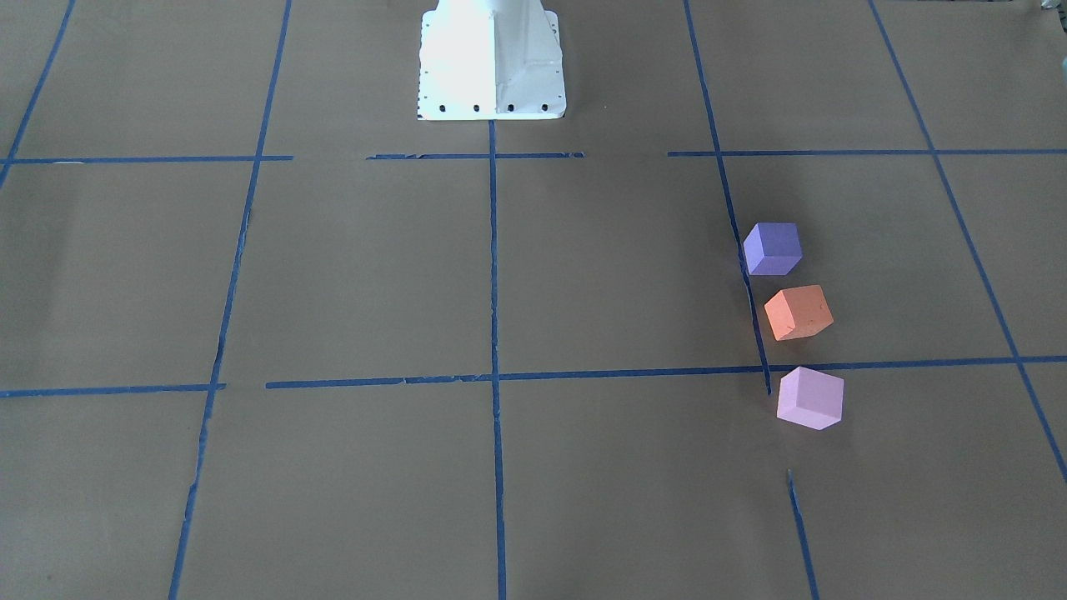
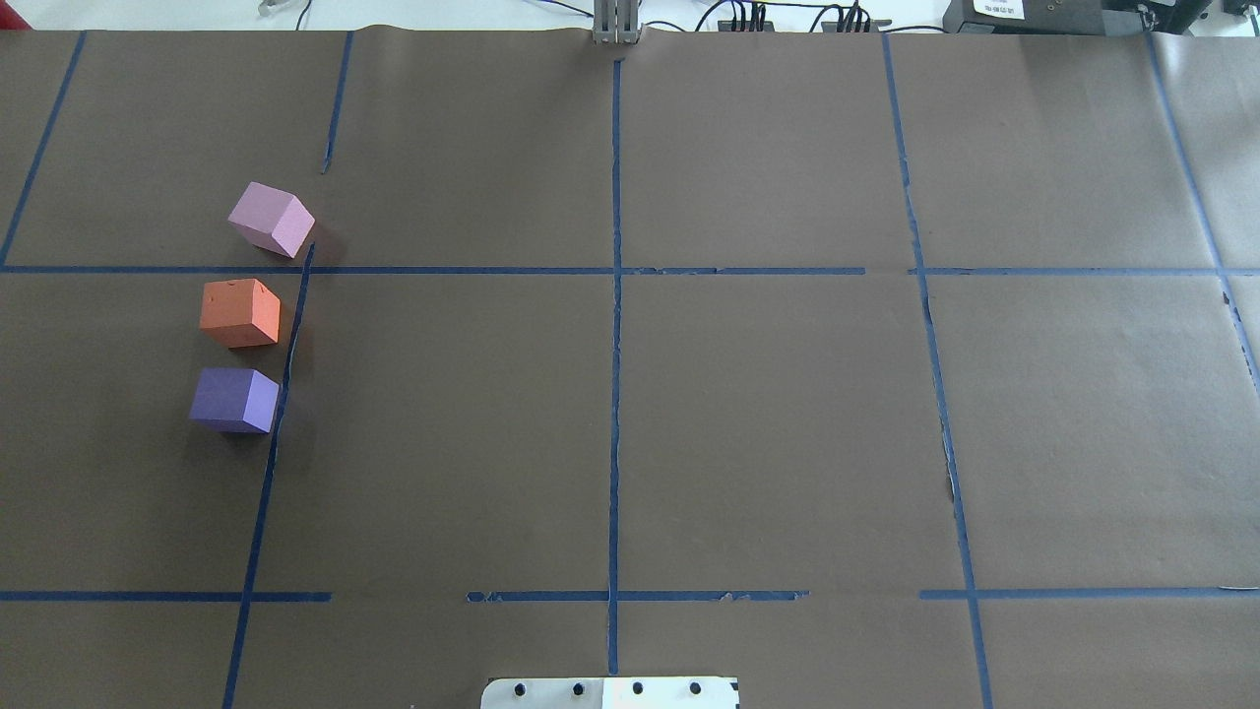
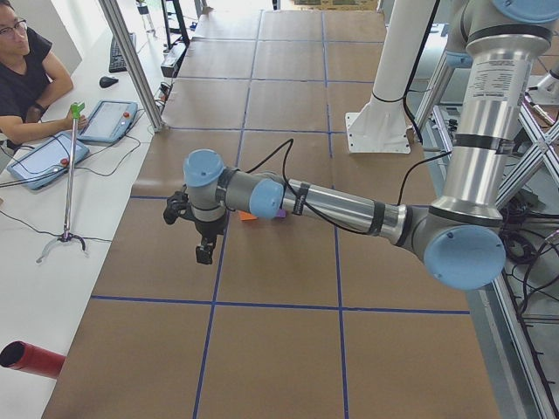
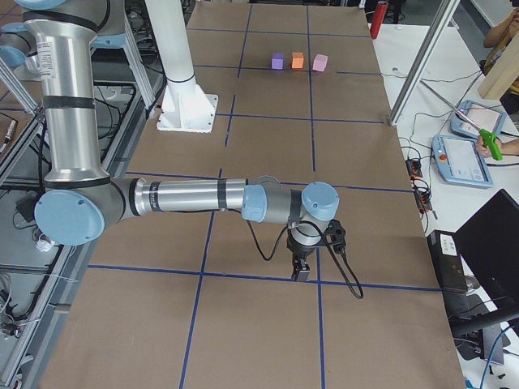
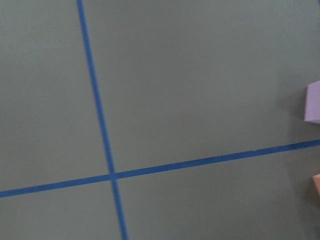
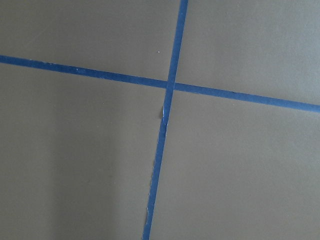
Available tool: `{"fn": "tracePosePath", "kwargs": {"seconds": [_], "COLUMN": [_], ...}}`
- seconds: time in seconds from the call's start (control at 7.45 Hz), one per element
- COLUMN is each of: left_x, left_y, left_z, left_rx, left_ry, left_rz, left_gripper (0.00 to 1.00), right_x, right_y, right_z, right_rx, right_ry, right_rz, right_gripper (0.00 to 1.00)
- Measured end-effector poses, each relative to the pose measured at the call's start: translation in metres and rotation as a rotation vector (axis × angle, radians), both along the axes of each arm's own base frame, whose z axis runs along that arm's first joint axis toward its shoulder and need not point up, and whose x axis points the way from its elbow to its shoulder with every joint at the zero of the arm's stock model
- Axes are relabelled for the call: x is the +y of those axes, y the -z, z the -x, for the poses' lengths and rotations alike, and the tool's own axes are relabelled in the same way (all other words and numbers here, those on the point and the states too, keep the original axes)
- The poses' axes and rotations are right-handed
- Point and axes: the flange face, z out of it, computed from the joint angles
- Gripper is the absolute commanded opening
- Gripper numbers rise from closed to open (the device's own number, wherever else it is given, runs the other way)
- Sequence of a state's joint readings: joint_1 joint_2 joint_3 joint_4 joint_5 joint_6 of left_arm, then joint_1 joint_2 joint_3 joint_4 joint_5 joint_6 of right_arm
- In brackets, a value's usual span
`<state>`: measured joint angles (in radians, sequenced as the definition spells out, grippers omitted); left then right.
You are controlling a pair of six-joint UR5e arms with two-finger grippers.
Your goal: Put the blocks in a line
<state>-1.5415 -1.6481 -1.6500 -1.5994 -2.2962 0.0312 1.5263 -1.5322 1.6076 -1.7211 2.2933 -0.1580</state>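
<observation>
Three blocks stand in a rough line along a blue tape line on the brown table: a dark purple block [image 1: 773, 248] [image 2: 234, 400], an orange block [image 1: 798, 312] [image 2: 240, 313] and a pale pink block [image 1: 809, 397] [image 2: 271, 219], with small gaps between them. The left wrist view catches the pink block's edge [image 5: 314, 102] and an orange corner [image 5: 316, 187]. My left gripper [image 3: 203, 253] hangs above the table near the blocks, fingers pointing down; I cannot tell if it is open. My right gripper [image 4: 302, 274] hangs over a tape crossing far from the blocks [image 4: 298, 59]; I cannot tell if it is open.
The white robot pedestal [image 1: 490, 67] stands at the table's robot side. Blue tape lines grid the brown paper. An operator [image 3: 26, 78] sits beside the table with tablets [image 3: 106, 120], a grabber stick [image 3: 70, 175] and a red cylinder [image 3: 31, 360].
</observation>
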Motion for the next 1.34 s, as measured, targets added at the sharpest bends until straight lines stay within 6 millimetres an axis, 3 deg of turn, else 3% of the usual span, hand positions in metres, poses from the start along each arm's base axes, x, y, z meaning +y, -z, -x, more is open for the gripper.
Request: {"fn": "tracePosePath", "kwargs": {"seconds": [0.13,0.27,0.4,0.54,0.8,0.94,1.34], "left_x": [0.025,0.047,0.061,0.067,0.074,0.072,0.061], "left_y": [-0.04,-0.077,-0.103,-0.116,-0.127,-0.123,-0.089], "left_z": [0.041,0.067,0.078,0.082,0.082,0.082,0.074], "left_rx": [-0.01,-0.014,-0.019,-0.021,-0.018,-0.012,0.039], "left_ry": [0.013,0.018,0.017,0.018,0.033,0.07,0.202], "left_rz": [0.011,0.012,-0.004,-0.013,0.006,0.028,0.109], "left_gripper": [1.0,1.0,1.0,1.0,1.0,1.0,1.0], "right_x": [0.0,0.0,0.0,0.0,0.0,0.0,0.0], "right_y": [0.0,0.0,0.0,0.0,0.0,0.0,0.0], "right_z": [0.0,0.0,0.0,0.0,0.0,0.0,0.0], "right_rx": [0.0,0.0,0.0,0.0,0.0,0.0,0.0], "right_ry": [0.0,0.0,0.0,0.0,0.0,0.0,0.0], "right_rz": [0.0,0.0,0.0,0.0,0.0,0.0,0.0], "right_gripper": [1.0,1.0,1.0,1.0,1.0,1.0,1.0]}}
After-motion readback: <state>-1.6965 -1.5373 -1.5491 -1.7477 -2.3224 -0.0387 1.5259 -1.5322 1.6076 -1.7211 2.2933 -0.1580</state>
